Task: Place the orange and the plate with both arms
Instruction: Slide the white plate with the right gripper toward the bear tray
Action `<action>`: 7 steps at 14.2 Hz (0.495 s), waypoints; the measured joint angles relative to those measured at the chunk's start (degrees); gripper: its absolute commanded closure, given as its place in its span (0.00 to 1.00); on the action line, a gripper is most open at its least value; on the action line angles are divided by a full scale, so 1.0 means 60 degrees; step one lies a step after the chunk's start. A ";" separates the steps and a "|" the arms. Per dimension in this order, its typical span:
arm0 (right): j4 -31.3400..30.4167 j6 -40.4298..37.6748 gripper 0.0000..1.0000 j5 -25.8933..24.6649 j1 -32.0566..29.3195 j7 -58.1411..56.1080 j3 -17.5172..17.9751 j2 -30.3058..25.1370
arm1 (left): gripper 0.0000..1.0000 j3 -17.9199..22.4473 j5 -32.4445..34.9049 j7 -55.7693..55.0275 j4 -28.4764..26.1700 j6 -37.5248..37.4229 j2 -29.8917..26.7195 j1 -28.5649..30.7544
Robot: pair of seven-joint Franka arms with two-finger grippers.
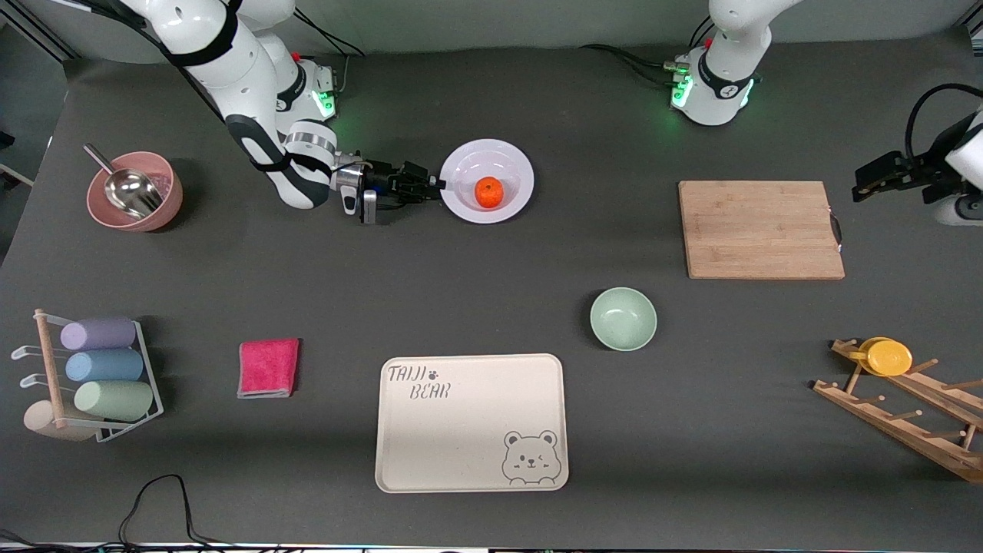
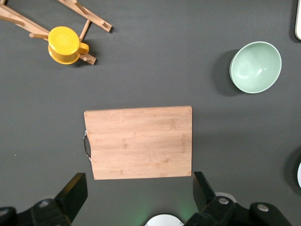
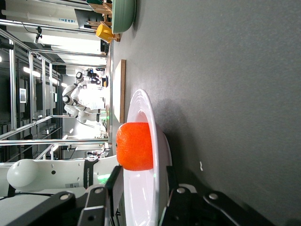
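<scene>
One orange (image 1: 488,192) on one plate (image 1: 517,165) — right pincer (image 1: 439,184) straddles rim.

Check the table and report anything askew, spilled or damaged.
Nothing stands out. The orange sits whole in the plate, whose rim the right gripper straddles. The left gripper waits open by the cutting board. The green bowl and bear tray look intact.

orange (image 1: 488,192): bright orange
plate (image 1: 513,165): pale lavender-white
bowl (image 1: 623,319): mint green
tray (image 1: 468,453): cream, bear print
cloth (image 1: 268,368): pink
cutting board (image 1: 760,229): light wood grain
cup (image 1: 885,356): yellow
</scene>
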 measured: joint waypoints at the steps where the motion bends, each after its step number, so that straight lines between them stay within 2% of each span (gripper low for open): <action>1: 0.0009 0.0000 0.56 0.0007 0.0000 -0.0065 0.0016 0.0007 | 0.00 0.0012 -0.0002 0.0000 -0.0115 0.0127 -0.0001 0.0001; 3: 0.0030 0.0000 0.56 0.0011 0.0000 -0.0088 0.0042 0.0013 | 0.00 0.0064 -0.0002 0.0001 -0.0261 0.0244 -0.0001 0.0008; 7: 0.0045 0.0008 0.66 0.0029 0.0000 -0.0121 0.0113 0.0025 | 0.00 0.0143 -0.0002 0.0007 -0.0355 0.0251 -0.0008 0.0018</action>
